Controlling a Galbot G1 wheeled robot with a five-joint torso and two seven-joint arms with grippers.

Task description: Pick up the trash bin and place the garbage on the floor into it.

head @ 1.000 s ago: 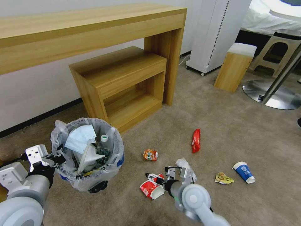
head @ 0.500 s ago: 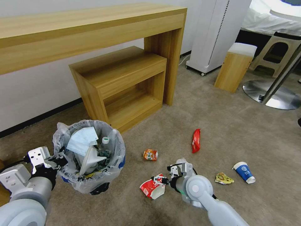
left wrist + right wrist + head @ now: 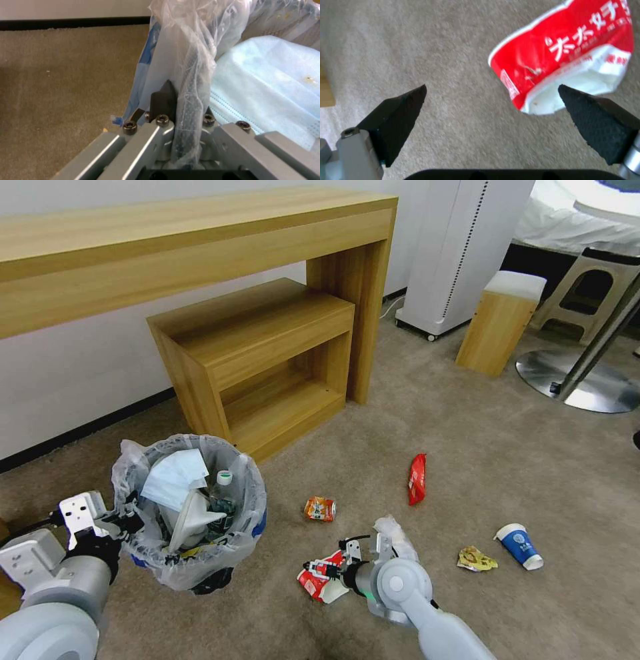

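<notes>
Gripping the rim of the small round black trash bin point(image 3: 200, 527) lined with crinkly translucent plastic, our left gripper point(image 3: 123, 521) sits at the bin's left side, low in the head view. In the left wrist view its dark fingers point(image 3: 163, 100) are pinched tight on the bagged rim point(image 3: 190, 95), with a pale-blue mask point(image 3: 266, 95) just beyond. From the head camera we see the bin standing on the beige short-pile carpet point(image 3: 467, 447), in front of a light wooden desk point(image 3: 200, 240) with a lower shelf unit point(image 3: 267, 353). Inside it lie the mask point(image 3: 175, 480), a white slipper point(image 3: 190, 513) and a green-labelled bottle point(image 3: 223, 493).

Right of the bin, a small crushed orange can point(image 3: 320, 509) lies on the carpet. Nearer to us, our right gripper point(image 3: 327, 569) hangs low over a crushed red-and-white paper cup point(image 3: 319, 582). In the right wrist view its two black fingertips point(image 3: 400, 110) are spread wide, and the cup point(image 3: 566, 57) lies beside one of them, not between them.

Further right lie a crumpled white plastic scrap point(image 3: 395, 532), a long red wrapper point(image 3: 417, 479), a crinkled yellow wrapper point(image 3: 476, 559) and a blue-and-white paper cup point(image 3: 519, 545) on its side, all apart from one another.
</notes>
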